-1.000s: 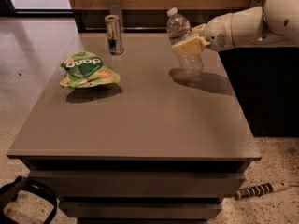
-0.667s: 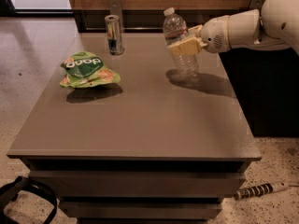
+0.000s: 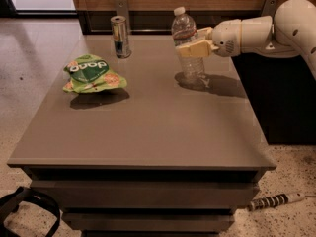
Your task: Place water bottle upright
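Now the bottle point(image 3: 183, 31) stands cap-up near the table's far right part, its base at the top of its own shadow. It is not quite plumb: the white cap leans a little toward the can's side, while the base sits further right. Whether the base is fully flat on the table point(image 3: 148, 127) or a shade above it, I cannot tell.

The gripper point(image 3: 190, 49) is clamped around the bottle's middle, just below the label band. One pale finger crosses the front of the ribbed body and the other is hidden behind it. The arm point(image 3: 256, 33) reaches in level from the right, over the table's right edge.

As I judge it, the step in hand is the setting-down itself: the bottle is cap-up and at or close to the surface, but it is not yet released, so the task is near its end and not done.

The next move calls for taking out the small lean, so the base meets the table squarely. Then the fingers should part evenly and draw back to the right without dragging the body. The bottle looks light and nearly empty, so a finger that sticks or brushes it on the way out could tip it.

A can point(image 3: 119, 36) stands upright well to the left at the far edge, and a green bag point(image 3: 91, 74) lies further left and nearer. Both are well apart from the bottle and out of the arm's way.
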Action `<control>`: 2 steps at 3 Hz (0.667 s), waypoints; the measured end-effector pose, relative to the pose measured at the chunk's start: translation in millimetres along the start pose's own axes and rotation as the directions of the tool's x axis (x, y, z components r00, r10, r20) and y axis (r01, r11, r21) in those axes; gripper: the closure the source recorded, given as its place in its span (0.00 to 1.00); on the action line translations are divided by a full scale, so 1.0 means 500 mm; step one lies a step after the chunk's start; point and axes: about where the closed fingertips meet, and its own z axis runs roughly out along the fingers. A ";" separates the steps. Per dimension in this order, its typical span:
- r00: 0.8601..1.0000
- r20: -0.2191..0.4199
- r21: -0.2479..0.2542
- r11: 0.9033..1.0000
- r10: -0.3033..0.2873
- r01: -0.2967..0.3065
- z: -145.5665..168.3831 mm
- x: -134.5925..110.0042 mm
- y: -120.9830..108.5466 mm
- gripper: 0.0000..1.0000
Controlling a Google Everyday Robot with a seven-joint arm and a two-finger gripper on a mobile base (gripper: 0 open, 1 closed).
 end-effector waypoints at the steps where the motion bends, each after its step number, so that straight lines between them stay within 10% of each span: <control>1: 0.999 0.033 -0.033 0.999 -0.012 0.013 0.009 0.005 -0.004 1.00; 2: 0.998 0.063 -0.046 0.999 -0.018 0.021 0.007 0.012 -0.004 1.00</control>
